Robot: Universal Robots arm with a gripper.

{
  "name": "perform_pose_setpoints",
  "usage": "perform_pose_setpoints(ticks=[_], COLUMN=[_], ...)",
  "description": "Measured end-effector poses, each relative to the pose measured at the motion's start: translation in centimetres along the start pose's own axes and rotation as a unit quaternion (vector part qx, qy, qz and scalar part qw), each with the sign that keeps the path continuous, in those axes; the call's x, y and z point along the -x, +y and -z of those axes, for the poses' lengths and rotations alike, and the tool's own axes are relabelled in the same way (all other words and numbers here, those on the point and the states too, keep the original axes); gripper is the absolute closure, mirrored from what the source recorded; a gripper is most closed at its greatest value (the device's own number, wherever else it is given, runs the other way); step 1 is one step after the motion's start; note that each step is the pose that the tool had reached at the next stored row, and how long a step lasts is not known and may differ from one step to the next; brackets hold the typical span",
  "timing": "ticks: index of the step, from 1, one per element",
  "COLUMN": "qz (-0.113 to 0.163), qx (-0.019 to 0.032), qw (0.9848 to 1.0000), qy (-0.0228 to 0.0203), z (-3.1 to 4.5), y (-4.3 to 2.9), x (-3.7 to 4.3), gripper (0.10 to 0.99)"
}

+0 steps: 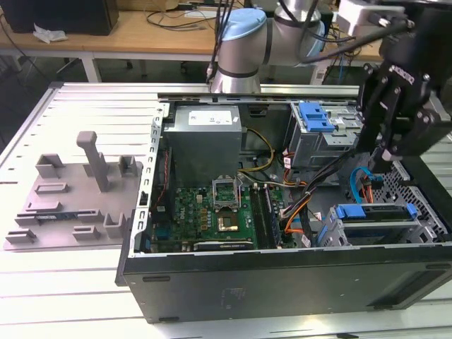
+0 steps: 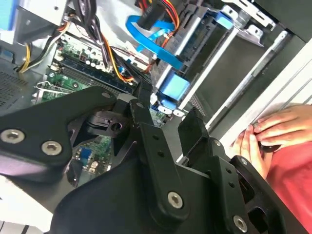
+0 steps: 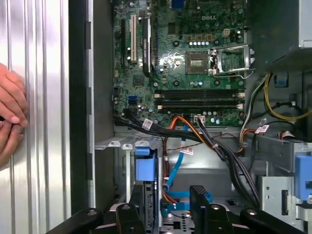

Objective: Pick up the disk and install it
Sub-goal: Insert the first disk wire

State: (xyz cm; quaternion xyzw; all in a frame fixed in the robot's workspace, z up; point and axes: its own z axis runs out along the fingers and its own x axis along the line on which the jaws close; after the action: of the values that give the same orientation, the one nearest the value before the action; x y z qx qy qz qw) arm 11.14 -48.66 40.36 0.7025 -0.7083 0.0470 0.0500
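Down at the drive cage [image 1: 429, 220] of the open computer case [image 1: 282, 275], exterior view's right: disk [image 1: 374, 213] sits in the bay, blue frame up, and looks seated. Claw [image 1: 378, 164] hangs just above it, apart. Both wrist views show its fingers [image 3: 200, 200] spread, nothing pinched. Pick-up and placing appear done; cannot tell if it is fully latched. A person's hand [image 3: 10, 114] rests on the table [image 3: 46, 73] beside the case.

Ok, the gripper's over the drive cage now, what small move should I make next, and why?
Probably a short, slow lift straight up. The gripper hangs open and empty above the drive cage, where the disk appears seated already; a blue cable lies close by its fingertips, and a person's hand rests beside the case.
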Motion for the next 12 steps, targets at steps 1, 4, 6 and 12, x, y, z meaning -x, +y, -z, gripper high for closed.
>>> perform_pose_setpoints(ticks=[1, 4, 6, 12], qz=[0.000, 0.000, 0.000, -0.003], qx=[0.0001, 0.0005, 0.0008, 0.0014], qw=[1.0000, 0.9992, 0.9977, 0.9953], qy=[0.0093, 0.0392, 0.0684, 0.0971], z=[0.04, 0.12, 0.20, 0.16], y=[0.00, 0.01, 0.01, -0.26], x=[0.26, 0.90, 1.45, 2.50], gripper=[0.580, 0.580, 0.580, 0.580])
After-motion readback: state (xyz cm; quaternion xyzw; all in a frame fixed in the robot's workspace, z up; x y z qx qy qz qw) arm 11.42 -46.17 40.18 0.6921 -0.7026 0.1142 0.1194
